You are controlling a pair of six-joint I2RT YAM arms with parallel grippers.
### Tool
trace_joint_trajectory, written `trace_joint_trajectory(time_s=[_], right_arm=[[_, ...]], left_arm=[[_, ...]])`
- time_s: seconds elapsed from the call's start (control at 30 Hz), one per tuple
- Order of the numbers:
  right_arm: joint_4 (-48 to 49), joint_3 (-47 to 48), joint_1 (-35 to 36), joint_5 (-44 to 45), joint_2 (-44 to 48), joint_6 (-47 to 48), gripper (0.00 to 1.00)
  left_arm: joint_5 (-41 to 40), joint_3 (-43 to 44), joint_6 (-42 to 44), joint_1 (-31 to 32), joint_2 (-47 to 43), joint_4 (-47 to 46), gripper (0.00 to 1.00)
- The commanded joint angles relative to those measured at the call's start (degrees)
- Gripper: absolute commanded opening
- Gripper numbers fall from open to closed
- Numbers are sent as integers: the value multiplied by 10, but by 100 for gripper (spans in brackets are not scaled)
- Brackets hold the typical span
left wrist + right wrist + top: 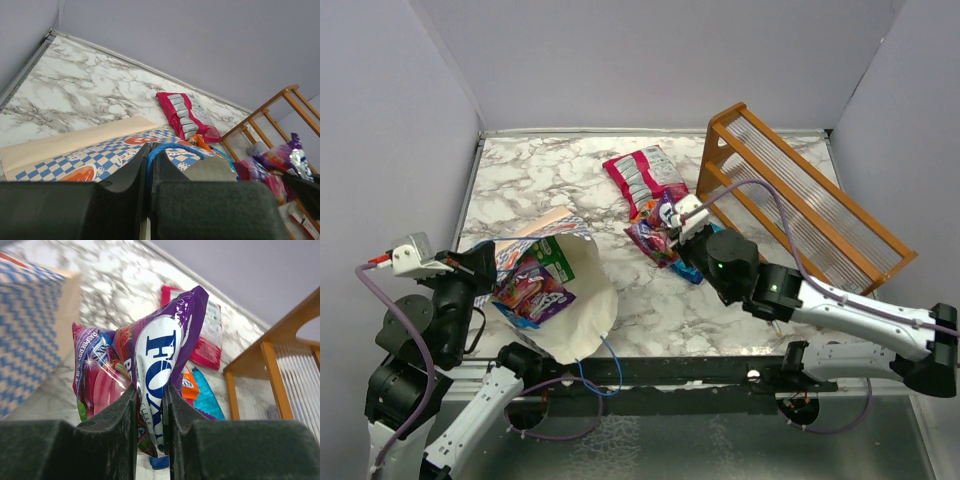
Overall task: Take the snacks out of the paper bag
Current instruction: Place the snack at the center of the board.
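table [550, 175]: marble top, carries everything. We read the patch next to the rack as the drop zone, since the loose snacks lie there.
rack [800, 190]: orange slatted wood, far right. Not part of the job, just sth for us to steer round.
paper bag [582, 300]: on its side at the left, mouth facing us, so packets can be reached w/o digging down. Blue-and-white check outside, plain cream inside, rim flared and creased.
left gripper [148, 150]: jaws closed on the bag's blue cord handle [167, 147]. We judge it's an anchor so the bag won't drag when sth is pulled.
right gripper [151, 390]: clamped on the purple packet, well apart from the bag and over the loose pile. We take this as the carry-to-drop step, release not yet done.
purple packet [160, 340]: glossy, crinkly, creased by the pinch, white panel w/ dark blue letters. Looks lifted; contact w/ the pile below is unclear.
pink-and-white packet [640, 175]: flat on the table, btwn bag and rack, toward the far side.
blue packet [207, 397] + orange packet [189, 382]: on the table below the right gripper, overlapping.
green packet [552, 255] + pink-purple packet [530, 295]: inside the bag's mouth, touching. So we've at least two to go; anything deeper is hidden.
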State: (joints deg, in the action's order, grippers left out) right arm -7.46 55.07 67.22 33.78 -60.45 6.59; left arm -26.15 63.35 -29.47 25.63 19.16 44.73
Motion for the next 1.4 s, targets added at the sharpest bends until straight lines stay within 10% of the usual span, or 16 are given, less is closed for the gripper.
trace_joint_trajectory(time_s=[0.0, 0.23, 0.9, 1.37], right_arm=[[61, 17, -82, -18, -66, -44, 2], [61, 86, -197, -180, -223, -130, 1], [116, 164, -284, -128, -415, -118, 9], [58, 153, -285, -231, -334, -98, 53]], left_arm=[[11, 0, -12, 0, -16, -5, 0], [36, -6, -28, -1, -16, -3, 0], [54, -6, -50, -1, -36, 27, 0], [71, -24, -51, 0, -29, 4, 0]])
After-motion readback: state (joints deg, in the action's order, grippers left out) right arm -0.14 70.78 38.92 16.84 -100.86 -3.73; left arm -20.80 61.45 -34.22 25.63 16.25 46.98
